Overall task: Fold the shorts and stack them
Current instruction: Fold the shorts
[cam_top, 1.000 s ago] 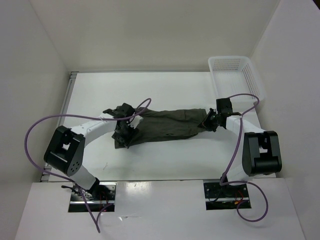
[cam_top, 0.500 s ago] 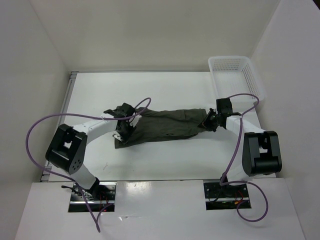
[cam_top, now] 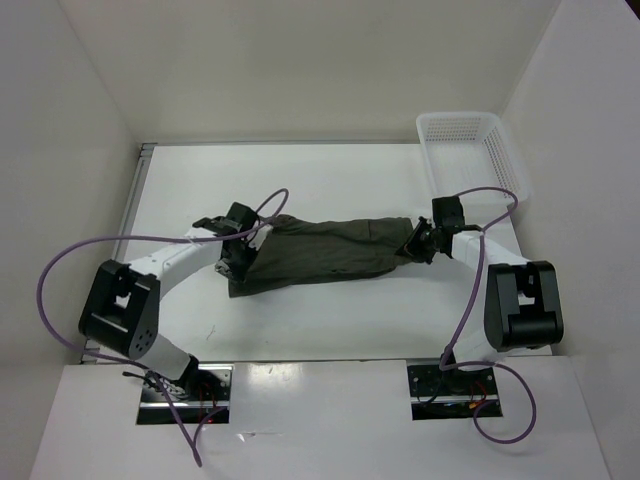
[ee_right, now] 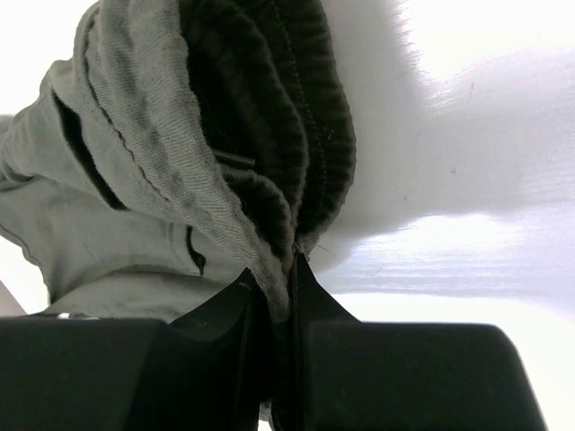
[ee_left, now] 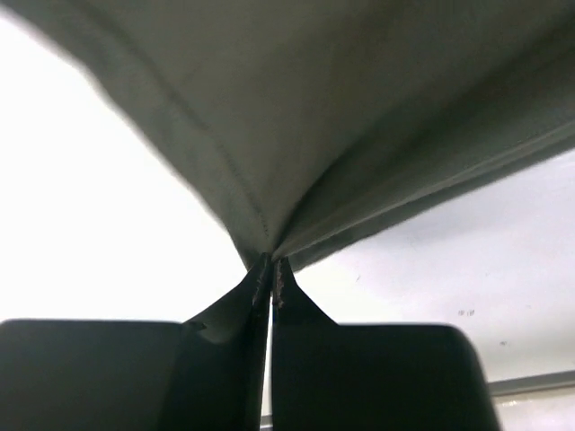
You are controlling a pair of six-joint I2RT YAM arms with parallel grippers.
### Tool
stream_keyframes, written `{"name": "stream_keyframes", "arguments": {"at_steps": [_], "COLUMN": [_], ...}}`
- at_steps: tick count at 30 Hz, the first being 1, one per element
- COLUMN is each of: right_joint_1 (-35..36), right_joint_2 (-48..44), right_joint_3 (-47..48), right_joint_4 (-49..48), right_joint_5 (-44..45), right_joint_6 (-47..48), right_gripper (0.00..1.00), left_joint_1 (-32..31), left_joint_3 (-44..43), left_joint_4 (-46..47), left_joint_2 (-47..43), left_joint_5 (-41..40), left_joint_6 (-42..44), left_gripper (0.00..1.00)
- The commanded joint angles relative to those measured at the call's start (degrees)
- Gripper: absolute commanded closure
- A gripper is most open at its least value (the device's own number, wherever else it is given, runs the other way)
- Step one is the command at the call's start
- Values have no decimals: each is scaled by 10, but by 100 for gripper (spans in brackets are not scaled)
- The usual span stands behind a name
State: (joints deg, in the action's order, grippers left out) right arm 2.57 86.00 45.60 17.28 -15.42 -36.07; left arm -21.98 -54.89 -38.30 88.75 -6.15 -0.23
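Shorts lie stretched left to right across mid desk, wrinkly and partly lifted at the ends. Left pincer is clenched on the hem corner at the left end, cloth pinched thin between the tips. Right pincer is clenched on the ribbed waistband at the right end. White basket sits in the far right corner, apart from the shorts. Purple cable arcs over the right arm, just beside the basket.

White table, matte, faint scuff marks. Plain white panels box it in: back wall, left wall, right wall. White mesh basket at far right corner (plastic, by the look). Bright, even light; soft shadows.
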Motion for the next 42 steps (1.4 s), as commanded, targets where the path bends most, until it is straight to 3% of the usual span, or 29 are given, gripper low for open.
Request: {"name": "stream_keyframes", "arguments": {"at_steps": [1,6,10,12,17,22,26,29,36,38,42], "right_joint_1": [-5,-5,-5,-5,-5,-5,-5,-5,-5,-5,65], "right_joint_2": [11,11,11,11,-9,-35,-29,-23,-23,-16,3], "right_joint_3": [16,21,26,32,45,50,62,79,190,223,304], "right_joint_4": [2,2,2,2,20,33,33,40,112,137,149], "right_joint_5": [33,39,34,28,35,53,53,53,105,105,142], "right_joint_6": [14,14,14,19,29,41,41,52,119,143,173], "right_gripper": [97,98,98,98,98,98,98,98,98,98,100], "left_joint_1": [19,19,-7,-7,11,92,110,110,105,105,99], "left_joint_3": [-9,23,34,34,0,-84,-105,-158,-214,-229,-270], "left_joint_4": [-46,-52,-45,-40,-50,-30,4,11,38,38,31], "left_joint_2": [-47,-41,-28,-15,-29,-62,18,131,212,233,278], "left_joint_5": [-19,5,24,24,24,113,122,128,105,119,187], "left_joint_6": [2,2,2,2,2,2,2,2,2,2,2], "left_gripper": [100,100,80,63,48,35,33,33,33,33,35]}}
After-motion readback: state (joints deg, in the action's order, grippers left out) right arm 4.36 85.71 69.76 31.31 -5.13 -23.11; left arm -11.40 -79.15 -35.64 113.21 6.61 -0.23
